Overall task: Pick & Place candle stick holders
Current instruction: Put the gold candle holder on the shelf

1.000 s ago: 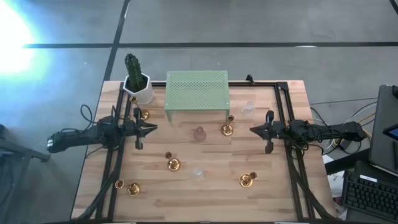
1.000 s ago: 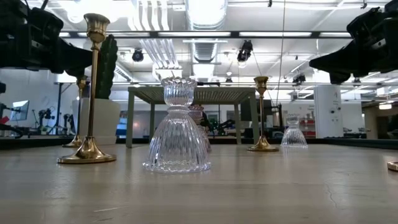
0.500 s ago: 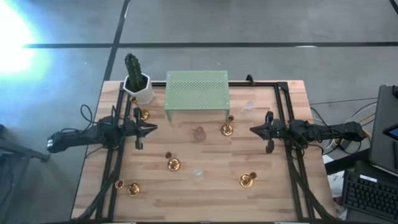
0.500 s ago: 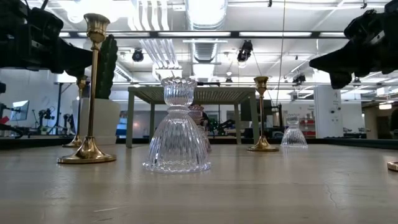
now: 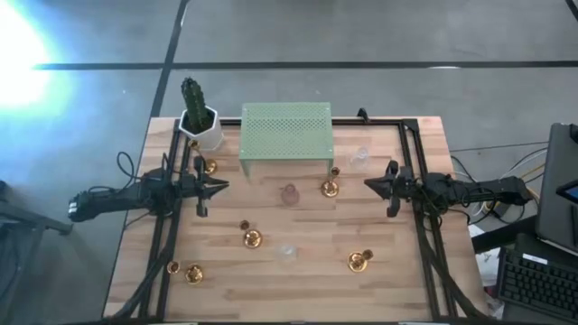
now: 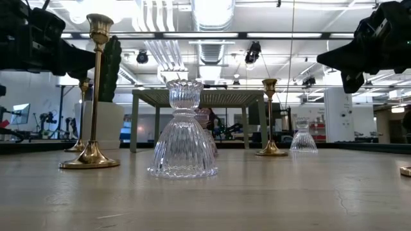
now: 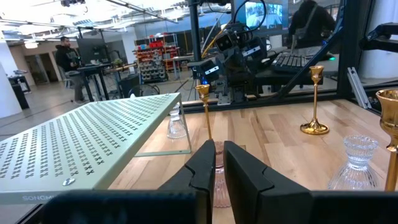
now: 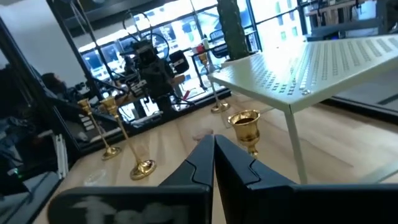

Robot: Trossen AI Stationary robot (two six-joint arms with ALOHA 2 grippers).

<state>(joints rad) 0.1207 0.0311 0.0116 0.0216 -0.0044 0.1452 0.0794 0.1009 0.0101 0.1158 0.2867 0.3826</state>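
With the right tool (image 5: 368, 187) closed empty and the left tool (image 5: 224, 187) nearly closed, also empty, nothing is held. The nearest gold holder (image 5: 330, 188) stands just ahead of the right tool. Spread its fingers first, then approach the slim stem level to avoid tipping it.

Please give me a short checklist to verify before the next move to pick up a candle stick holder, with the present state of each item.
1. Left gripper empty, jaws nearly shut: ok.
2. Right gripper empty, jaws shut: ok, but must open first.
3. Gold holder nearest the right gripper upright: ok.
4. Pinkish glass holder apart from it: ok.
5. Green perforated stand clear of the approach: cannot tell.
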